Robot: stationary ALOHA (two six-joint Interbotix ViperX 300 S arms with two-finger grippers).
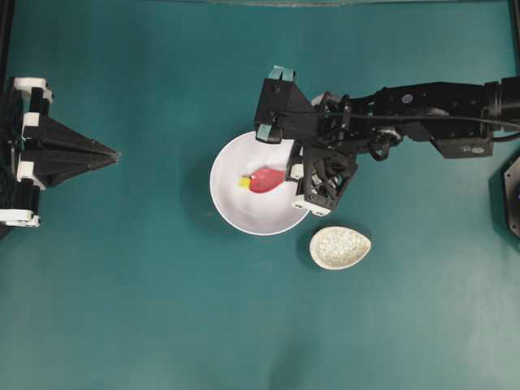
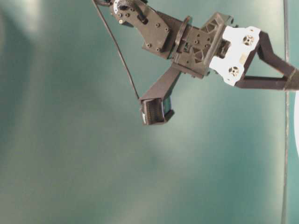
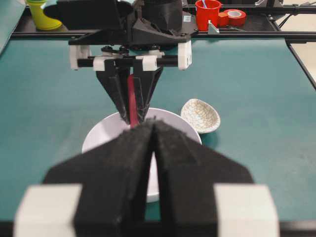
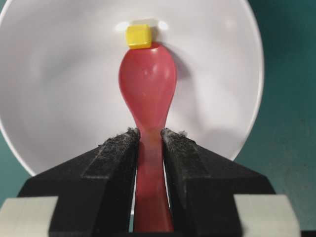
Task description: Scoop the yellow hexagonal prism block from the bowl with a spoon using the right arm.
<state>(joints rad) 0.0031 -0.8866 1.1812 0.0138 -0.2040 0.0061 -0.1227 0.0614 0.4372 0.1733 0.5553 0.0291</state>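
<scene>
Teal tabletop [image 1: 122,284], and the right gripper [image 4: 149,140] is clamped on the spoon [image 4: 147,89] handle. Scoop points straight away from the gripper inside the white bowl [image 4: 59,98], its tip touching the yellow block [image 4: 138,36]. Left gripper [image 3: 154,129] sits pinched closed, well clear.

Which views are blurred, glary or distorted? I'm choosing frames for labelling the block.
Right wrist: sharp on the yellow block at the spoon tip, with soft glare on the bowl; right gripper fingers slightly soft. Left wrist: left gripper fingers close and blurred. Table-level: hazy, washed-out teal, apparently turned sideways. Overhead: even light, but the block is tiny there.
</scene>
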